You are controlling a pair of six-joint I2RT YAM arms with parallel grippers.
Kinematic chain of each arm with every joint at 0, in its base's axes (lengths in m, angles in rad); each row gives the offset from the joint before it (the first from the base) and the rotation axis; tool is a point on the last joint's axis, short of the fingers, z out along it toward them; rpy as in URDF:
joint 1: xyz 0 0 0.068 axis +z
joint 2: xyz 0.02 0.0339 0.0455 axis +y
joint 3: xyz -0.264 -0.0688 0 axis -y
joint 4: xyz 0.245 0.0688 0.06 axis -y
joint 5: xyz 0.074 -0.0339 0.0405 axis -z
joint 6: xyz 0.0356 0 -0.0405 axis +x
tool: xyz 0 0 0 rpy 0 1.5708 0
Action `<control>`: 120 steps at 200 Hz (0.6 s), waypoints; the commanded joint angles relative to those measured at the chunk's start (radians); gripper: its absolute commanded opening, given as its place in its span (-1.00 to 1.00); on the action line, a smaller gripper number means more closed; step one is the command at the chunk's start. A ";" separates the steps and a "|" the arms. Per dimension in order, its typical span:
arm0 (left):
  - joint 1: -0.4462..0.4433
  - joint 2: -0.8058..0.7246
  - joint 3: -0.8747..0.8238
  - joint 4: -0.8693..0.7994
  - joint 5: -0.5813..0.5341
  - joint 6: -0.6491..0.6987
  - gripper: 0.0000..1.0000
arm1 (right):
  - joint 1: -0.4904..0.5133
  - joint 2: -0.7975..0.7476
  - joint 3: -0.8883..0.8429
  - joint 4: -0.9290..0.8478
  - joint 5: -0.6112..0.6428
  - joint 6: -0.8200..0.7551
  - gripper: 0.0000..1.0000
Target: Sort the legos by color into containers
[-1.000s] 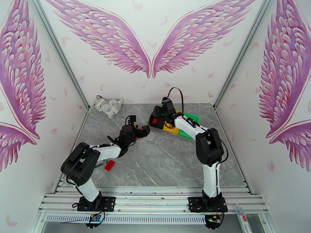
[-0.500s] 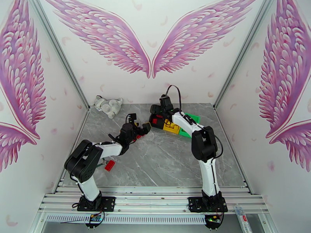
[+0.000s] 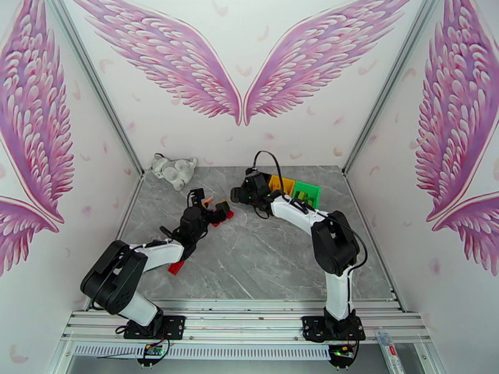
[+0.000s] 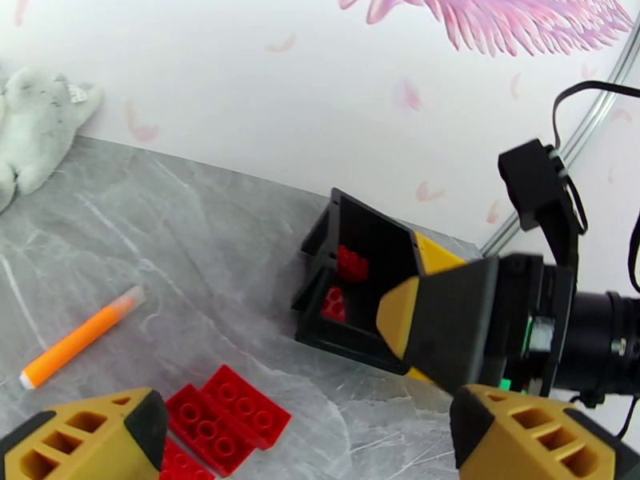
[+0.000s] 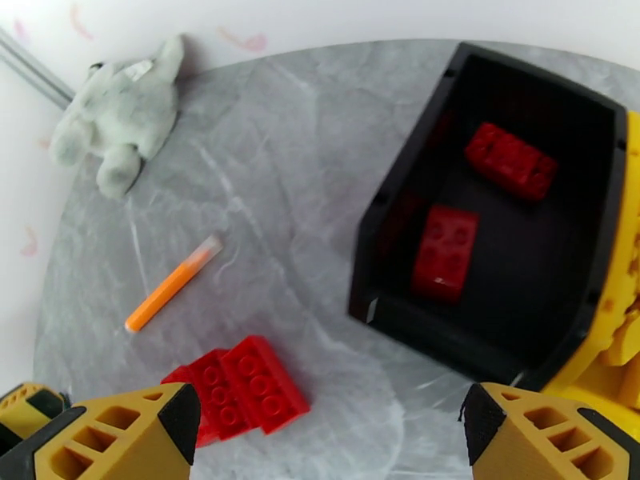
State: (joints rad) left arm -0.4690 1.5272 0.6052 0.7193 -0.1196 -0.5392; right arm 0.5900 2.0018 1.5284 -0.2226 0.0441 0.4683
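Three red legos (image 5: 240,390) lie together on the grey table, between the wide-apart fingers of my open left gripper (image 4: 312,450), which hovers over the group (image 4: 228,418). My right gripper (image 5: 328,442) is open and empty, above the table just left of the black container (image 5: 400,206). That container holds two red legos (image 5: 512,160) (image 5: 446,251). From above, the yellow container (image 3: 277,182) and green container (image 3: 307,193) stand to its right. Another red lego (image 3: 176,267) lies beside my left arm.
An orange marker pen (image 5: 172,283) lies left of the red group. A grey-white plush cat (image 3: 173,169) sits at the back left corner. Both grippers (image 3: 210,204) (image 3: 240,194) are close together near the table's middle back.
My right gripper has opened wide and swung left, from above the containers to the black one's left side. My left arm has moved left and slightly toward the front, over the red group.
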 commanded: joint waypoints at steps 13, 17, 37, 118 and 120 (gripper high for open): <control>0.032 -0.124 -0.084 -0.060 -0.061 -0.008 0.98 | 0.062 0.001 -0.017 0.026 0.013 -0.047 0.89; 0.036 -0.137 -0.092 -0.065 -0.064 -0.008 0.97 | 0.070 0.007 -0.013 0.020 0.017 -0.053 0.89; 0.049 -0.198 -0.131 -0.095 -0.074 -0.010 0.98 | 0.105 0.044 0.017 -0.008 0.036 -0.079 0.90; 0.174 -0.413 -0.260 -0.222 -0.042 -0.067 0.98 | 0.288 0.046 -0.097 0.053 0.044 -0.106 0.88; 0.178 -0.419 -0.265 -0.224 -0.043 -0.070 0.98 | 0.294 0.043 -0.105 0.057 0.043 -0.107 0.88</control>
State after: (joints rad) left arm -0.3225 1.1835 0.3820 0.5667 -0.1722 -0.5816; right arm 0.8333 2.0670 1.4929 -0.2039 0.0757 0.3786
